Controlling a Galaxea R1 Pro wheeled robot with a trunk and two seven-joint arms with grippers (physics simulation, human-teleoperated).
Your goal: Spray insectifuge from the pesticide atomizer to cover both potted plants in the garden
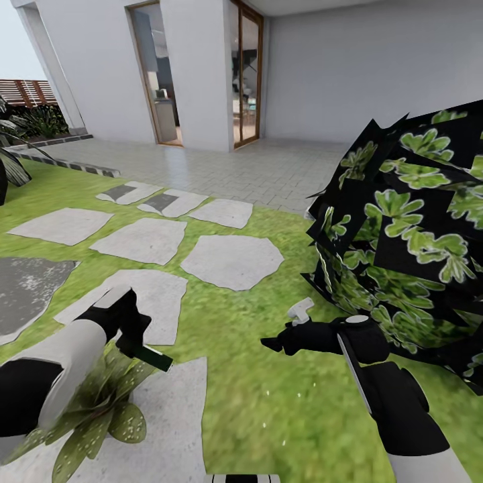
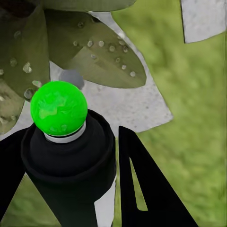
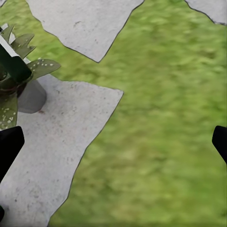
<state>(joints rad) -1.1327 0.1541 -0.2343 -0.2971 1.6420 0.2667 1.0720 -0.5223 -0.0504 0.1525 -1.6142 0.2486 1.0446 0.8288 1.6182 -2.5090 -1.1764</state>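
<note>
The left hand [image 1: 137,335] pinches the pesticide atomizer [image 1: 153,357], just above one potted plant [image 1: 100,409] on a stepping stone [image 1: 171,416]. Pickup looks done; spraying seems underway here, with the second plant apparently left. The right hand [image 1: 285,342], beyond the plant, is spread and empty.

A home garden: green lawn [image 1: 255,396] with flat grey stepping stones [image 1: 231,260], a tiled patio [image 1: 268,168], white house walls [image 1: 362,67], glass doors [image 1: 246,74] and a leafy bush [image 1: 409,248].
</note>
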